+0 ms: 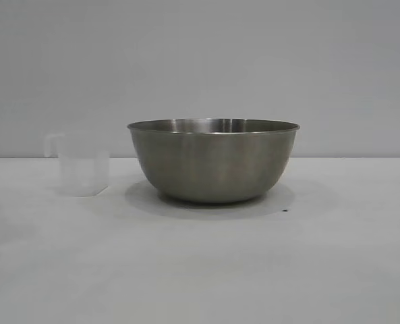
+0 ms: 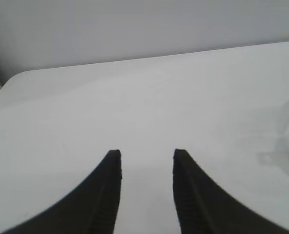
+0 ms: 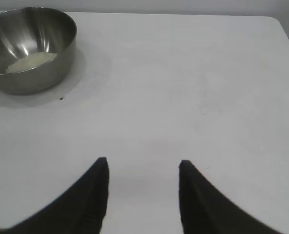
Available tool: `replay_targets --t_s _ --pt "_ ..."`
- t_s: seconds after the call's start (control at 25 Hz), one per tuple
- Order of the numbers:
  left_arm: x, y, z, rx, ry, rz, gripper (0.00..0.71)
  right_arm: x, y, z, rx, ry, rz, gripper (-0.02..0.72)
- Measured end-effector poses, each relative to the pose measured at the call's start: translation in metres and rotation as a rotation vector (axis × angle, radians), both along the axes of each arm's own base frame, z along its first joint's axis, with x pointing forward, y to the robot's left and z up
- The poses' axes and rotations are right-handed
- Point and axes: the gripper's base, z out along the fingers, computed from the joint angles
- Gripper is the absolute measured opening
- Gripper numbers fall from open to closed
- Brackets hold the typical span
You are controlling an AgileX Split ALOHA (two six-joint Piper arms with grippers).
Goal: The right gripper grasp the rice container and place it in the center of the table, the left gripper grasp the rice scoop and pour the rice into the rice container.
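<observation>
Rice container (image 1: 213, 162): mid-surface, rice (image 3: 31, 61) already inside.
Rice scoop (image 1: 83, 165): upright just beside it, on your left arm's side.
Left hand (image 2: 146, 158): empty, fingers parted; scoop off to one side.
Right hand (image 3: 143, 168): released, well clear.

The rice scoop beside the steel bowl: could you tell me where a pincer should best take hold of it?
Probably by the small side handle of the rice scoop, approaching from the side facing away from the rice container. The scoop stands upright and the handle juts outward there, clear of the bowl.
</observation>
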Motion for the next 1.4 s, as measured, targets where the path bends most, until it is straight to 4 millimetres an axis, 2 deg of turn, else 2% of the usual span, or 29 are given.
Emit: replay_targets --t_s 0.28,0.8,1.12,1.4 --pt "0.0 -0.005 0.0 0.006 0.0 -0.059 0.251 0.0 0.0 0.0 0.0 0.0 0.0 0.272" --pt "0.0 -0.005 0.003 0.004 -0.004 -0.057 0.251 0.0 0.0 0.0 0.0 0.0 0.0 0.272" --pt "-0.006 -0.005 0.031 0.002 -0.021 -0.057 0.251 0.0 0.0 0.0 0.0 0.0 0.0 0.272" --pt "-0.023 -0.004 0.062 0.001 -0.016 -0.057 0.251 0.0 0.0 0.0 0.0 0.0 0.0 0.272"
